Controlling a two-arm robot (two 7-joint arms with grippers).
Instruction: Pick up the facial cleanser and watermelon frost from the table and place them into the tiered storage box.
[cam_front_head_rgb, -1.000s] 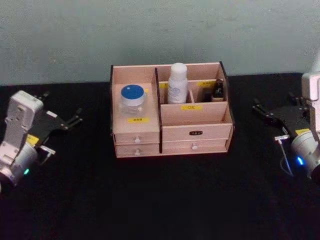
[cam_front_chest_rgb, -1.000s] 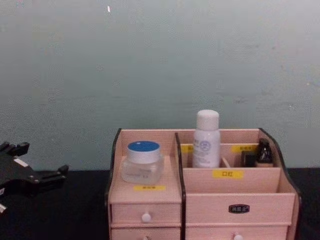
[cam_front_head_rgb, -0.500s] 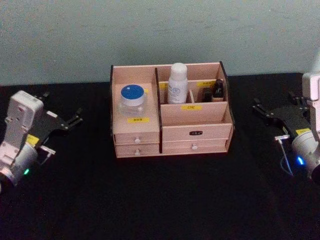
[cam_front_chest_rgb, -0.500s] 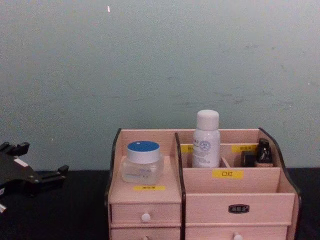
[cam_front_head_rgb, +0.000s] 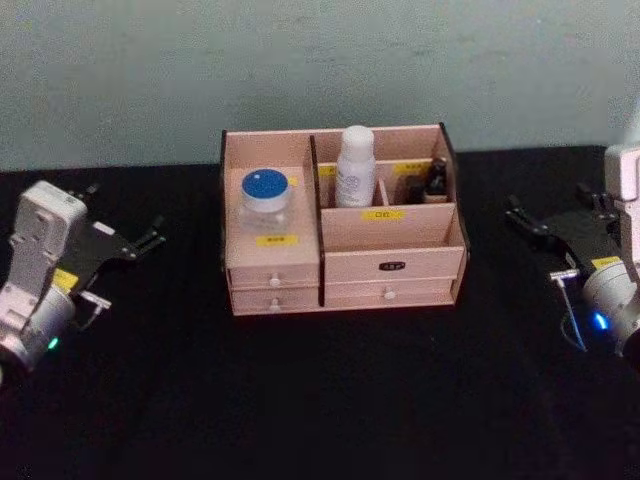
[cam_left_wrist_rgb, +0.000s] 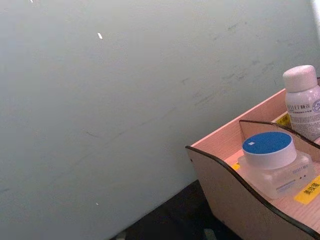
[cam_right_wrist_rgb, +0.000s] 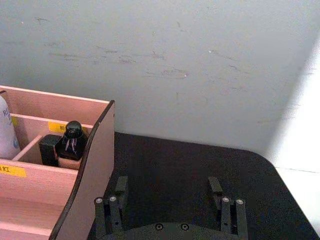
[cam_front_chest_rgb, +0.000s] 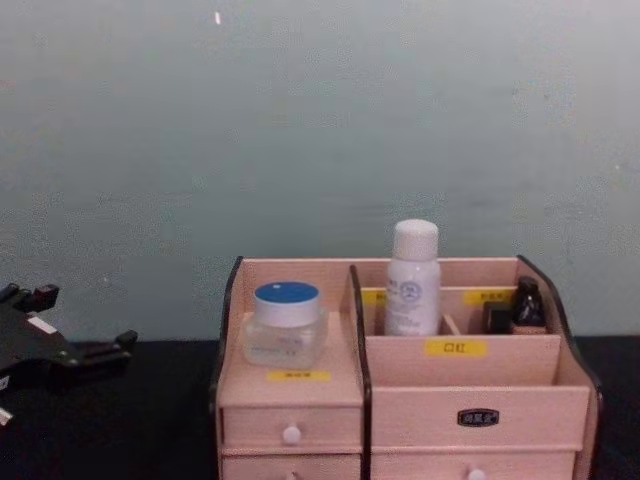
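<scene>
Both hands hung wide open above table: left hand (cam_front_head_rgb: 140, 243) & right hand (cam_front_head_rgb: 548, 222) flanked tiered storage box (cam_front_head_rgb: 392, 262), well apart.

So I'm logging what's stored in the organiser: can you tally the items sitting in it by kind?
Blue-lidded jar: 1
White bottle: 1
Small dark bottle: 1
Small black box: 1
Total: 4 items in the tiered storage box

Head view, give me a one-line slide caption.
Both open grippers, left gripper and right gripper, flank the tiered storage box on the black table.
</scene>
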